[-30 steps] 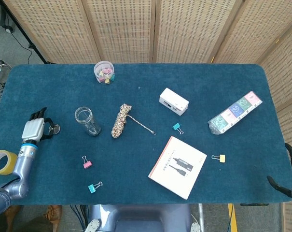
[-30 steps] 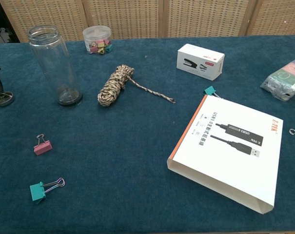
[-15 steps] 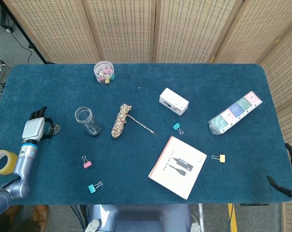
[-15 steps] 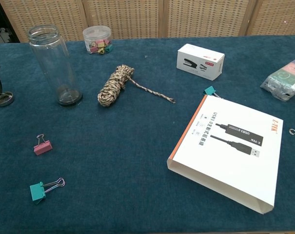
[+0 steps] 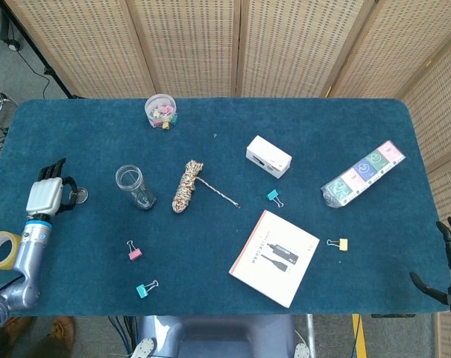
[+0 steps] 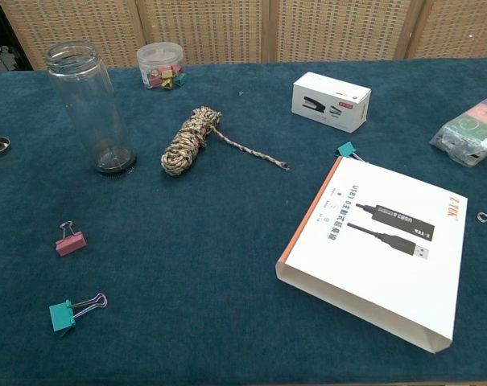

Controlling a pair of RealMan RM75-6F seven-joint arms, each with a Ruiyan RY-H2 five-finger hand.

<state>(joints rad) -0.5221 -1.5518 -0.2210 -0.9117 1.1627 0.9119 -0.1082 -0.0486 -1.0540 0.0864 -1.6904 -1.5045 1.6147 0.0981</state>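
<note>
One small metal lid (image 5: 79,196) is just off the bench's left side, held in your left hand (image 5: 46,197), left of the glass jar (image 5: 134,186). The fingers grip it; keep them squarely around the rim while lifting.

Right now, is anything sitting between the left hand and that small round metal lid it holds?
Nothing visible does. In the head view the left hand holds the round metal lid, with only bare blue cloth near them. The glass jar stands beyond the lid, on the far side from the hand. The fingers touch the lid.
</note>
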